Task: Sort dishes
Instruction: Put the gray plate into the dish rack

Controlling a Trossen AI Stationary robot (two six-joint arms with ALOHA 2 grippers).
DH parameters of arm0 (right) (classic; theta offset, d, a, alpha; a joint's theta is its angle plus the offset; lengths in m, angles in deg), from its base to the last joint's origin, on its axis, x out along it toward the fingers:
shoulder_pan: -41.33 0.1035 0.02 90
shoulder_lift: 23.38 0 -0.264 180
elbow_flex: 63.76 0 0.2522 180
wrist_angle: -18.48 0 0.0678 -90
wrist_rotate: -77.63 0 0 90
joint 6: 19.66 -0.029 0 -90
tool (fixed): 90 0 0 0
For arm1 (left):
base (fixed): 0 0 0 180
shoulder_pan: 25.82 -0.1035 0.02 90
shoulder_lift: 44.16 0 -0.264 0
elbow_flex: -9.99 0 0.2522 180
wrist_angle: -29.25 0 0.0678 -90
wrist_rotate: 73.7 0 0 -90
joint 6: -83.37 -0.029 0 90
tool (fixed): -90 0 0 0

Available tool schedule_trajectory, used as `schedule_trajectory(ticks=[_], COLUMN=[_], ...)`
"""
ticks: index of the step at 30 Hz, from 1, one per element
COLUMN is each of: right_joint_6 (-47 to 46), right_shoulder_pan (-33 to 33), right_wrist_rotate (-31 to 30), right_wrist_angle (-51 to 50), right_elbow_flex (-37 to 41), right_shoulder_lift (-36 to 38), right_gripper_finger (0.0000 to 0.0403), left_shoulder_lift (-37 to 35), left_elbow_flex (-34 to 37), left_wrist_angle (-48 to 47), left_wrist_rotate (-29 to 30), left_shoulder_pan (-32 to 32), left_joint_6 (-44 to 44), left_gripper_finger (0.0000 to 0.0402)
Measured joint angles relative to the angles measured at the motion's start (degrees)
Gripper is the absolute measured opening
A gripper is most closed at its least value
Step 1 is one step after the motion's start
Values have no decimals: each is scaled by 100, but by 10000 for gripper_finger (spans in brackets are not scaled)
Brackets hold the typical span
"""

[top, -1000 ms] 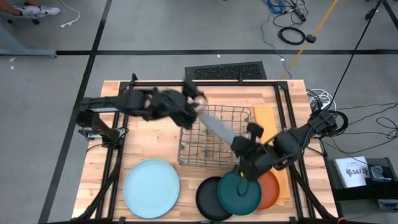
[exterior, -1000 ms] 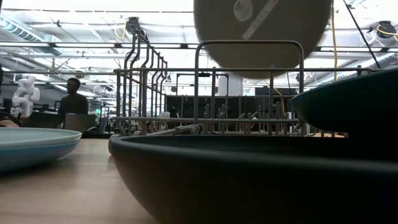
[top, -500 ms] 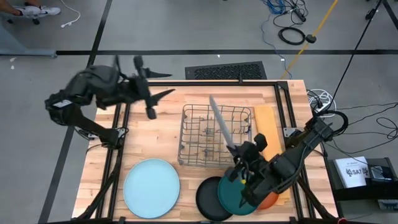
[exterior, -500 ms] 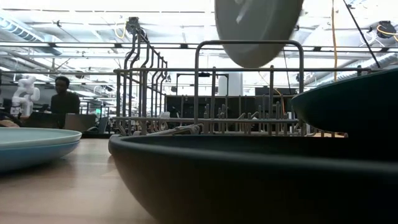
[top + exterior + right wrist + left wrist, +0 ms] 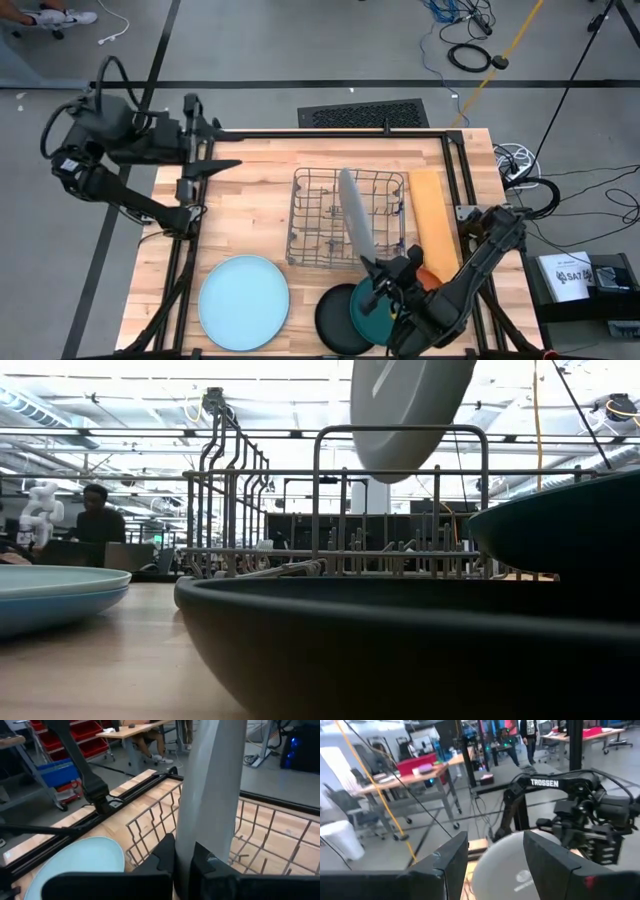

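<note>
Your right gripper (image 5: 372, 268) is clamped on the grey plate (image 5: 355, 215), held on edge over the wire rack (image 5: 310, 215); left gripper (image 5: 215, 168) spread wide, empty, at table's far-left corner

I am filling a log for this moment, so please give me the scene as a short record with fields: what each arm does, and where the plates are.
right end effector: shut on grey plate, held on edge over wire rack
left end effector: open, empty, at the table's far left corner
pale blue plate: flat on table, near left
black plate, dark teal plate, orange plate: overlapping, near right
</note>
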Motion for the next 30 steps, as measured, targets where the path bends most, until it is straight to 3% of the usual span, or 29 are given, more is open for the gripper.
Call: schedule_trajectory(ticks=[7, 11, 18, 23, 27, 30], right_joint_6=[-152, -150, 1018, 3327, 6359, 8855], right_shoulder_pan=[-6, -161, -560, -927, -1195, -1422], right_wrist_rotate=[-3, -510, -1026, -855, -19, 1033], right_wrist_angle=[-2, 2, 137, 1039, 2657, 4231], right_elbow_flex=[0, 0, -141, -460, -579, -590], right_shoulder_lift=[-81, -72, 219, 280, 284, 295], right_gripper_finger=[4, 4, 4, 4, 4, 4], left_shoulder_lift=[-28, -30, -23, 15, 70, 123], left_elbow_flex=[4, 4, 57, 57, 59, 59], left_wrist_angle=[-694, -739, -478, -357, -175, -5], left_wrist_rotate=[4, 4, 4, 4, 4, 5], left_shoulder_pan=[66, 64, 66, 66, 64, 66], left_joint_6=[447, 527, 239, 5, -78, -209], left_gripper_finger=[191, 191, 191, 191, 191, 191])
